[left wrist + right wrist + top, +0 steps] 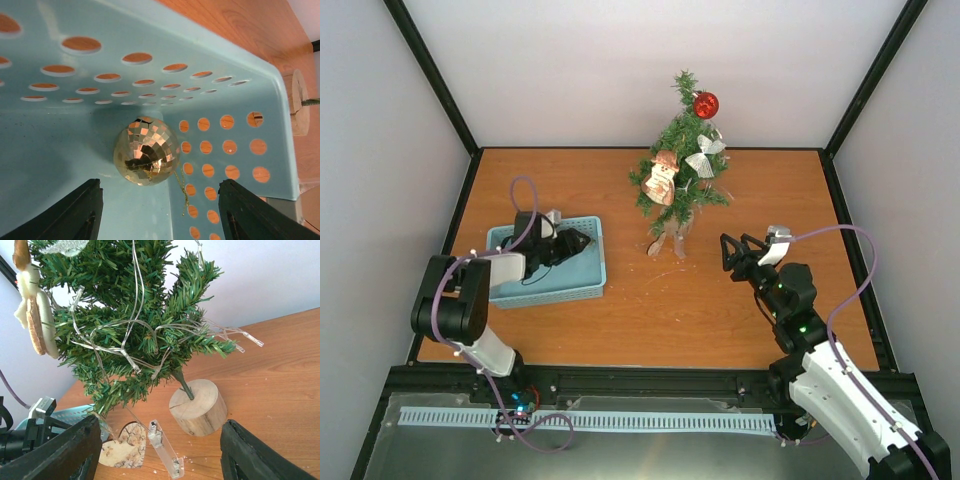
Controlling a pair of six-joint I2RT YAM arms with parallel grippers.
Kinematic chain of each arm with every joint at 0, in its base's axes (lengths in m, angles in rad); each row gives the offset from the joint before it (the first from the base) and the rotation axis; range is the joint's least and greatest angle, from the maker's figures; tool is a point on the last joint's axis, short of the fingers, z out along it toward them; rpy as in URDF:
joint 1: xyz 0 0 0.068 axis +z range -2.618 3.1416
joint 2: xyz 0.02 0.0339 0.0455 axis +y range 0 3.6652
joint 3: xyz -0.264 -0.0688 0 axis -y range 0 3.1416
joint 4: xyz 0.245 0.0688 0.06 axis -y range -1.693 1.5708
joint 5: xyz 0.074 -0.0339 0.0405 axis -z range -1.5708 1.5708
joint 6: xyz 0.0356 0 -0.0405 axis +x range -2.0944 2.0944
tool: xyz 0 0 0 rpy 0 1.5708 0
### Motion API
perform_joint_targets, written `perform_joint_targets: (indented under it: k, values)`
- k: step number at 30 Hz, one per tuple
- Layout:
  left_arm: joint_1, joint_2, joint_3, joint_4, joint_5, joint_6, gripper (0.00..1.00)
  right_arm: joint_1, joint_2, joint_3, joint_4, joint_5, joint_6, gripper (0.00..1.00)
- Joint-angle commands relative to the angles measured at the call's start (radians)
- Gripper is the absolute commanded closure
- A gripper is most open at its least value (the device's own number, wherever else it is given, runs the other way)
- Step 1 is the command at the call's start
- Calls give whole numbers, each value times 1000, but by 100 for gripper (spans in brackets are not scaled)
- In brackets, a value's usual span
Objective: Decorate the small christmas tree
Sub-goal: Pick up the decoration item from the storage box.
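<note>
- At the far edge of the surface (620,320), right of its middle, the small christmas tree (680,170) stands upright on a round wooden base (196,407).
- Tree load: a red ball (706,105) near the top, a silver bow (704,155), a pale figure ornament (663,178) and a clear light string (125,340).
- Near the left edge sits a light blue perforated basket (582,285); a gold mirror ball (146,150) lies in one corner.
- Left hand (572,241): inside the basket, released, fingers spread just short of the mirror ball, no contact visible.
- Right hand (738,245): near the right edge, released, fingers apart, facing the wooden base, grasping nothing.
</note>
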Motion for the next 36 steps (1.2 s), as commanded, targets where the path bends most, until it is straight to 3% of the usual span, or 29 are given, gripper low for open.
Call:
perform_joint_targets:
  k: [1, 12, 21, 36]
  values:
    - [-6, 39, 0, 89, 28, -28, 36, 8, 12, 20, 16, 5, -4, 34]
    - [-18, 129, 41, 107, 40, -45, 42, 8, 24, 40, 11, 14, -23, 34]
    - [-26, 94, 56, 35, 28, 10, 70, 8, 11, 58, -27, 13, -34, 35]
    - [-26, -132, 62, -131, -31, 134, 67, 15, -6, 111, -108, 6, -47, 36]
